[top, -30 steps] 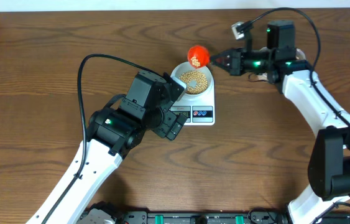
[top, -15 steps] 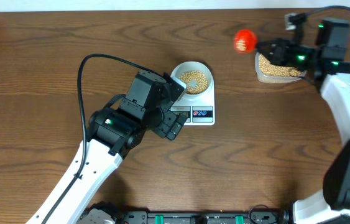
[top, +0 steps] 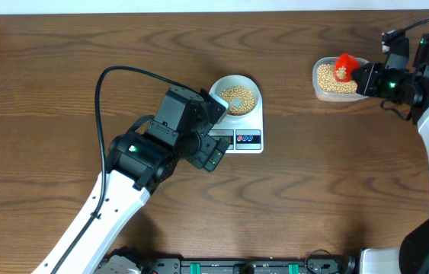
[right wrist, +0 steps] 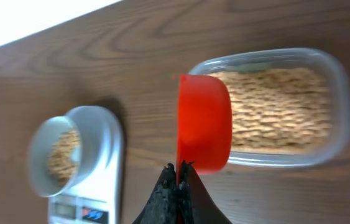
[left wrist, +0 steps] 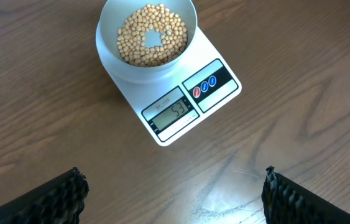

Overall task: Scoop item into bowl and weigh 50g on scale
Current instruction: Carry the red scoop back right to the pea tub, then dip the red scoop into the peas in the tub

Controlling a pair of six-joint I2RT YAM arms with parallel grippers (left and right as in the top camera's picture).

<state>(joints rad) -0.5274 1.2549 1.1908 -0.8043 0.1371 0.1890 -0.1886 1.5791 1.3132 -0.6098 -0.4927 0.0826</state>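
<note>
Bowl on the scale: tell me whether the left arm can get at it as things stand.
Probably yes. The left gripper hangs open just off the scale, looking straight at the bowl, with nothing between them; the right gripper holds the scoop far off over the tub.

- The right gripper (top: pixel 359 77) swung from beside the bowl (top: pixel 237 78) at centre frame to the upper right.
- Its red scoop (top: pixel 343 65) ended over the clear tub (top: pixel 319 88).
</note>
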